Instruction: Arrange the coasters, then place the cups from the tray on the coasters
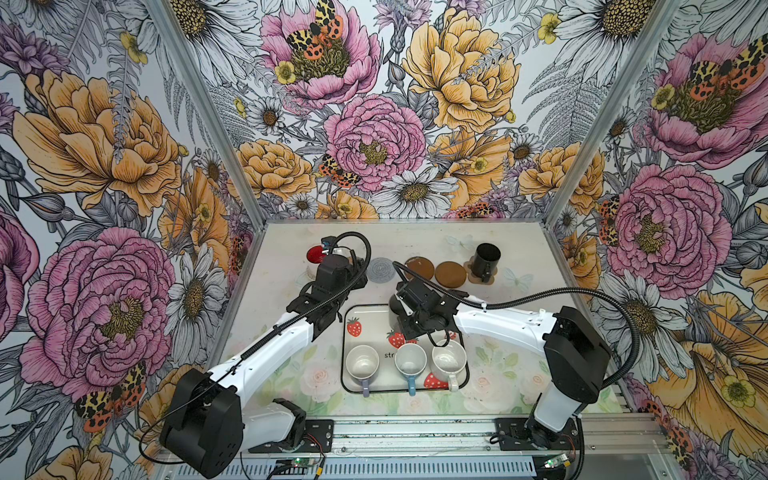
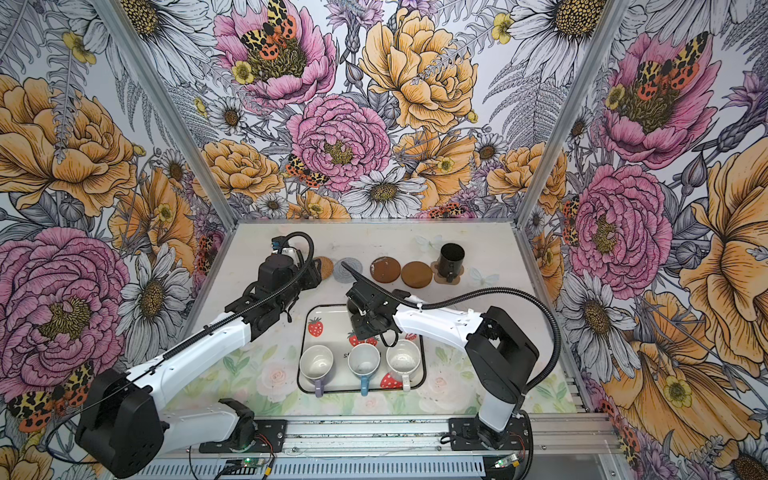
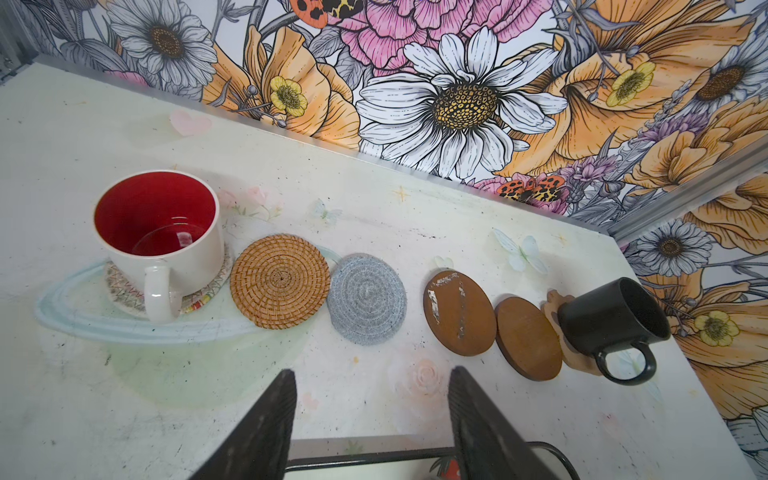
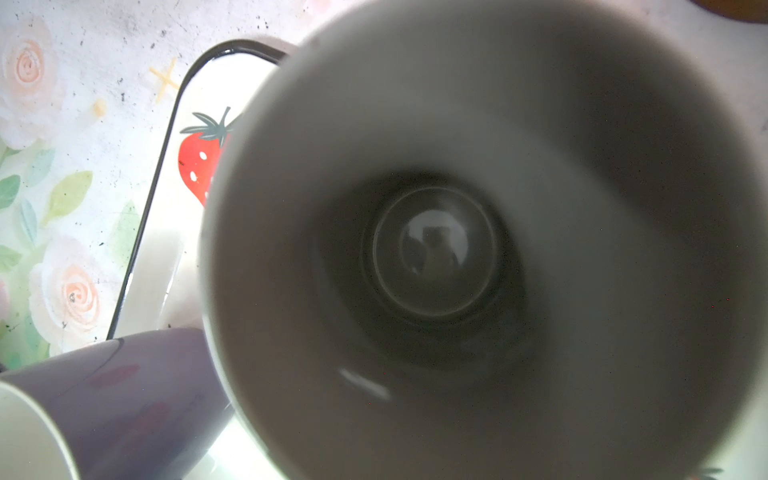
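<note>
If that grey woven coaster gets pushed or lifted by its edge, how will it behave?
The grey woven coaster looks like coiled soft cord, so it is probably light and floppy if lifted by an edge. Lying flat, it shouldn't roll. It appears to touch the tan woven coaster, so a push could shift both.

Bright, even light from above, shadows soft; the tray (image 4: 216, 83) glares white in the right wrist view; the grey cup (image 4: 436, 249) looms there blurred, dim inside; top views sharp, stretched at edges.
</note>
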Available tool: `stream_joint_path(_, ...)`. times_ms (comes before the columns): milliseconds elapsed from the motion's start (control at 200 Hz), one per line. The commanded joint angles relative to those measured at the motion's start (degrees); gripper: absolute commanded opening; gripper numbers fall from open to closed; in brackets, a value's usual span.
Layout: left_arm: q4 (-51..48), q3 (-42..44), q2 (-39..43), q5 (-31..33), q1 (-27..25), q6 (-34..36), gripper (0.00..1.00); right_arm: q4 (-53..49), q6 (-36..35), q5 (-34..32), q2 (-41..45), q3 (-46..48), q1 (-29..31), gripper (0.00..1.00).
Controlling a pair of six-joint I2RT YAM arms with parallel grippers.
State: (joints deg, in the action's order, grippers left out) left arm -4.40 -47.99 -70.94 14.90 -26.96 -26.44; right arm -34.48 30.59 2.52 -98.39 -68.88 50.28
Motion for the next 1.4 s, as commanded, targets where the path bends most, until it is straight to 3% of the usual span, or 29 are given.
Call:
stream_joint_path(0, 1.28, 0.69, -0.25, -1.17, 0.59, 1.21, 0.6, -0.06, -1.85, -1.98, 1.42, -2.29, -0.27, 0.0)
stream_joint_path(926, 1.53, 1.32, 0.27, -1.41, 1.22, 1.04, 0.6, -3.11, -7.69, -8.72, 11.23, -3.01, -4.57, 0.0)
stream_joint_path(1396, 1.69, 1.36, -0.34, -1.44, 1.56, 1.04, 0.6, -2.92, -10.28, -11.68, 13.07, -3.95, -13.01, 0.0)
